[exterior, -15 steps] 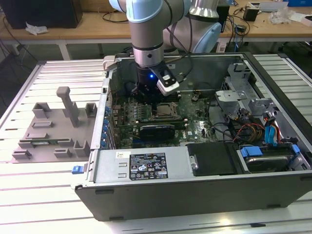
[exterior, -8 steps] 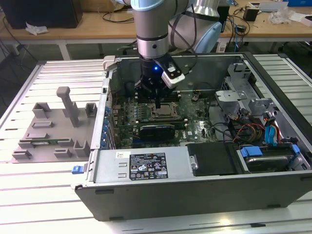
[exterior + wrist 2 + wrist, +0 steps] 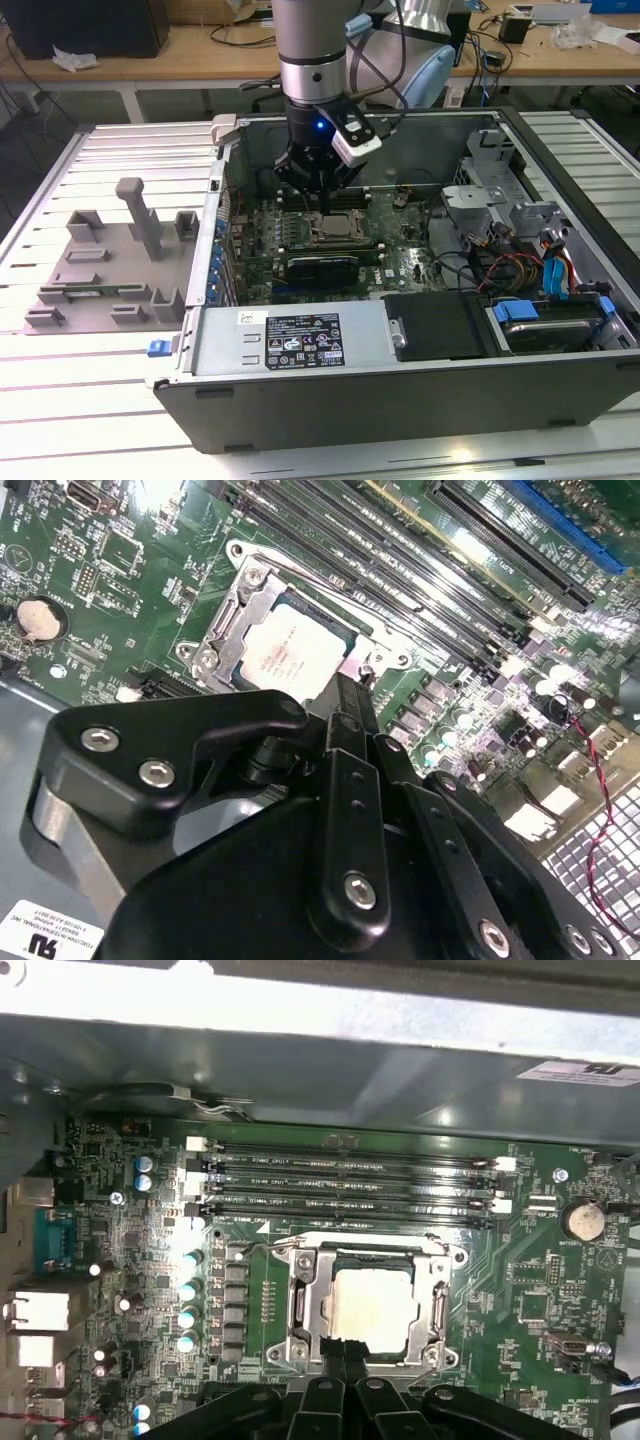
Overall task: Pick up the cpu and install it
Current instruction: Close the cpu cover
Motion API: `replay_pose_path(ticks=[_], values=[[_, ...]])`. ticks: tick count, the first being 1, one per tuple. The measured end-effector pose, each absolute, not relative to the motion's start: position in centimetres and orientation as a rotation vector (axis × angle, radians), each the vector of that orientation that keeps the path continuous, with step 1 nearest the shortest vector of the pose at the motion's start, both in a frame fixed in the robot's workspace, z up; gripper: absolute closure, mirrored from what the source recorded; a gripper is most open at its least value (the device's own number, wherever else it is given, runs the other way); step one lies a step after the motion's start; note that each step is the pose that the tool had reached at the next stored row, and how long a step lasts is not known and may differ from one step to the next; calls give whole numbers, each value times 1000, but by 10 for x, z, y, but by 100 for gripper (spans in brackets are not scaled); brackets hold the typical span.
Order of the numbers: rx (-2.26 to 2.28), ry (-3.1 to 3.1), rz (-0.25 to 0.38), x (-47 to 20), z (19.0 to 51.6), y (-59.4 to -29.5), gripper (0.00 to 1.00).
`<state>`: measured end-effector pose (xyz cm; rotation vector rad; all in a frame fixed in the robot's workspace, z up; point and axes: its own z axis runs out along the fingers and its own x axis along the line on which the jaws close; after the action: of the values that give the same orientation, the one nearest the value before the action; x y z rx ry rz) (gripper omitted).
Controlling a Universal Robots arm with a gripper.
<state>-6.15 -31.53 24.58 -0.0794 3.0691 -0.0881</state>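
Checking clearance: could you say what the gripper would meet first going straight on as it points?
Probably the cpu lying in the socket, directly below the gripper; depth is unclear.

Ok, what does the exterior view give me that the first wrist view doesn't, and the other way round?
Exterior view: the whole open computer case, the grey tray beside it on the exterior view's left, and the arm reaching down into the case.
First wrist view: the chip close up, lying flat inside the metal socket frame, plus the coin battery.
Both: the gripper, fingers shut, right at the socket, and the green board around it.
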Motion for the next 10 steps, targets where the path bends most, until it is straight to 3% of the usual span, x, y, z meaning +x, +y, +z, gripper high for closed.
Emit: replay_pose_path(ticks=[10], values=[[-80, 3069, -89, -46, 246, -315, 89]])
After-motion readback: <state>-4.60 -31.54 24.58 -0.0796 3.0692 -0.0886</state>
